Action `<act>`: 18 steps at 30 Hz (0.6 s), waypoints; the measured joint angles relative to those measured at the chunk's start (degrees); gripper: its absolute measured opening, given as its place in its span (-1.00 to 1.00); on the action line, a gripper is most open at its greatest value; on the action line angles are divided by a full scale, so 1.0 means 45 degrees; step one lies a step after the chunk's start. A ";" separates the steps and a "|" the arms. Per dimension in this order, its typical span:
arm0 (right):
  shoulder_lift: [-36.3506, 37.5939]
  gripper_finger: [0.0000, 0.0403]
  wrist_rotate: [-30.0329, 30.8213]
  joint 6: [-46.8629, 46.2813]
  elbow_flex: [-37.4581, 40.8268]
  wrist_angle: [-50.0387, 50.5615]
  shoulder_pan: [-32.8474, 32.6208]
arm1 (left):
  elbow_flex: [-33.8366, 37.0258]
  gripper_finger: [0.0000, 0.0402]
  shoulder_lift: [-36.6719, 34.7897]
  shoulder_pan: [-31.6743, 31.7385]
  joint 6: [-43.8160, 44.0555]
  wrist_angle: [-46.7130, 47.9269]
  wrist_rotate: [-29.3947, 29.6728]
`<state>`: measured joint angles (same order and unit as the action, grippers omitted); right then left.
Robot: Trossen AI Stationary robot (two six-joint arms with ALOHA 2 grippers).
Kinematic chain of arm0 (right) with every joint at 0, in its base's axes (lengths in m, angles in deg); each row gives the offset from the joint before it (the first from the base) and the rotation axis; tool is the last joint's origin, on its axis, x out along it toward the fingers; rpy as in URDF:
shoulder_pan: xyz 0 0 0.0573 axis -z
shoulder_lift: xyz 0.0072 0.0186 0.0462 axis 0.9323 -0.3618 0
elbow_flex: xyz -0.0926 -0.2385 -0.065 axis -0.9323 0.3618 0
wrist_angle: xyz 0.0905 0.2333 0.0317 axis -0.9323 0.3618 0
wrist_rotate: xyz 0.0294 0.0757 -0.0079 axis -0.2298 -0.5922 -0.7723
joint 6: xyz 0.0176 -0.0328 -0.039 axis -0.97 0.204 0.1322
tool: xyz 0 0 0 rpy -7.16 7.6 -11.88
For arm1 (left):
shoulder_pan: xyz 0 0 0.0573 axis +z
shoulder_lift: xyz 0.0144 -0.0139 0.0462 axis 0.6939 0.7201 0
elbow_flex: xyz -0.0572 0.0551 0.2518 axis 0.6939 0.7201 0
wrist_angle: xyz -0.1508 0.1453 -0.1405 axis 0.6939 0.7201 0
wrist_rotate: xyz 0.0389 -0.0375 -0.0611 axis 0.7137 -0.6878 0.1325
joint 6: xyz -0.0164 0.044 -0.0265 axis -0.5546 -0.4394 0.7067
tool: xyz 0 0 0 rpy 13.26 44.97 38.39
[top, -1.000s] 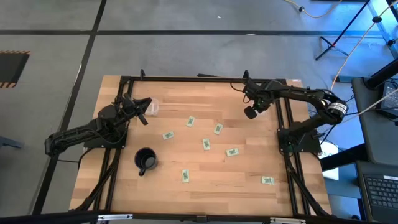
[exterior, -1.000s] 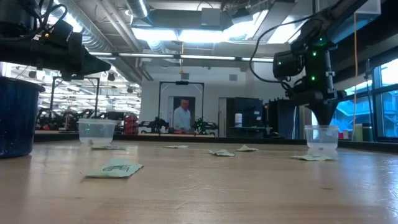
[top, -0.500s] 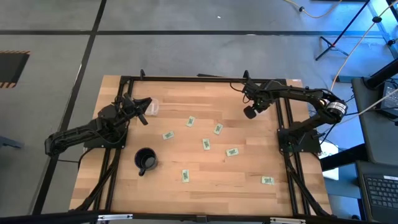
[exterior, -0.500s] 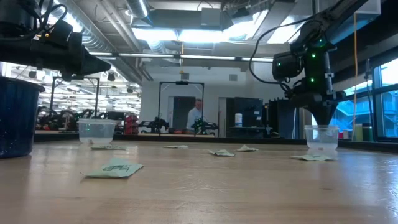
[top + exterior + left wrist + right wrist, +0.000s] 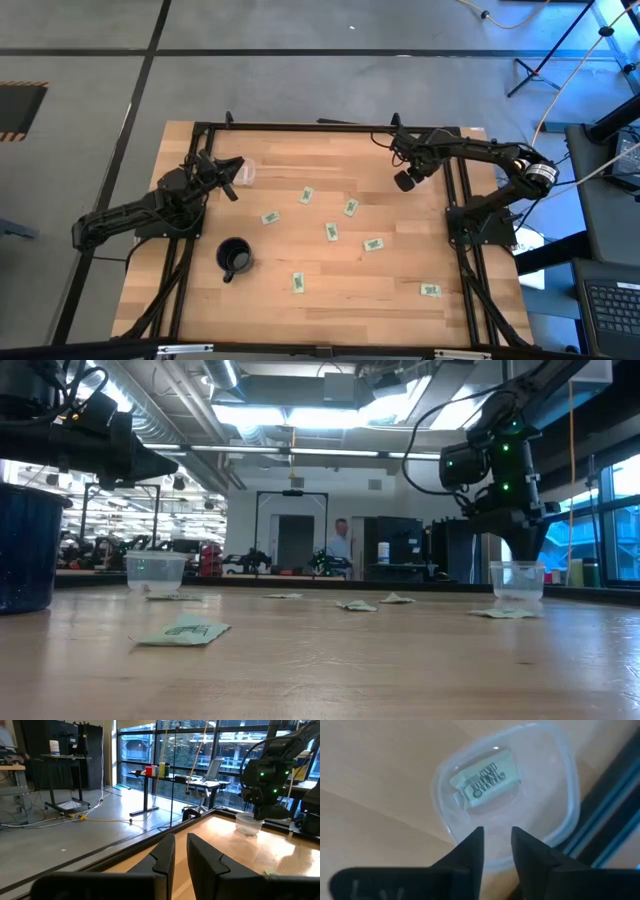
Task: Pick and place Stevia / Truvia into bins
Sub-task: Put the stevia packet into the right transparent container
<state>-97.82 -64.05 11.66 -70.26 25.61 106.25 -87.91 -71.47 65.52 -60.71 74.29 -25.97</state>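
Both arms are dark, jointed and slim, with black cables looped along them. The right arm carries small green lights; its gripper fingers are matte black wedges.

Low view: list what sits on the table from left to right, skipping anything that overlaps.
dark mug → clear cup → flat sachet → crumpled sachet → another sachet → second clear cup. The nearest sachet overlaps the first cup's span, so it is left out.
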 joint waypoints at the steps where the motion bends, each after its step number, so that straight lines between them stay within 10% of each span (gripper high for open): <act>1: 0.0022 -0.44 0.0008 -0.0178 -0.0181 0.0253 -0.0001 | 0.0000 -0.79 0.0002 0.0005 0.0000 0.0000 0.0002; 7: 0.0610 -0.34 0.0355 0.0239 -0.1765 0.0708 -0.0584 | 0.0000 -0.79 0.0002 0.0000 -0.0003 0.0000 0.0002; 18: 0.1300 -0.33 -0.0614 0.7093 -0.4098 0.0071 -0.4212 | 0.0000 -0.79 -0.0001 0.0001 -0.0004 0.0004 0.0012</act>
<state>-91.97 -66.82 43.57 -88.70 25.93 87.29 -87.91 -71.48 65.53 -60.73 74.31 -25.91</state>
